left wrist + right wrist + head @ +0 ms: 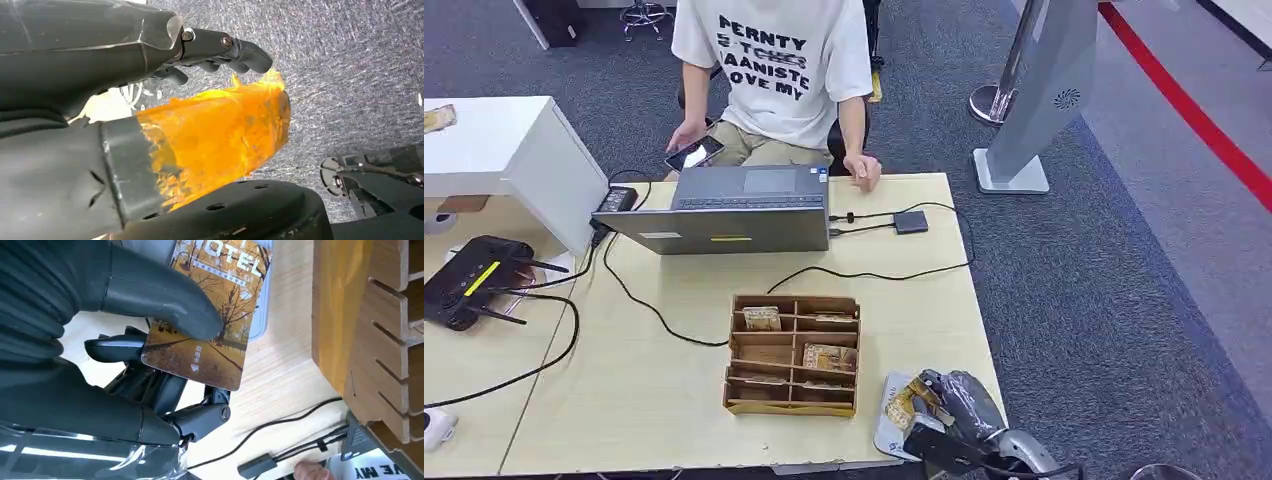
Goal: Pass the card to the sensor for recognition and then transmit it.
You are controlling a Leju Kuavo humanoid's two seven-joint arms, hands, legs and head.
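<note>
The right hand (pixel 939 405), dark-fingered under a crinkled clear plastic cover, sits at the near right corner of the pale wood-grain table (pixel 674 400), just right of the wooden organiser box (pixel 793 354). It holds the card (pixel 210 315), a flat glossy rectangle with rounded corners printed with an autumn tree avenue and the word HOTEL; the thick grey thumb (pixel 165 300) presses on its printed face while the darker fingers (pixel 150 385) curl behind it. The card hangs over the sensor (pixel 890 415), a thin pale grey pad with rounded edges lying flat on the table; whether card and pad touch cannot be told. The box is plywood, slotted into small compartments, several holding similar cards. Farther off, a grey laptop (pixel 734 210) stands open toward a seated person (pixel 774 70) in a white printed T-shirt, with black cables trailing across the table to a small dark adapter (pixel 911 221). The left hand (pixel 150 90) hangs over speckled grey carpet (pixel 350 75), its thumb wrapped in wrinkled orange film, dark fingers held open, nothing seen in them.
</note>
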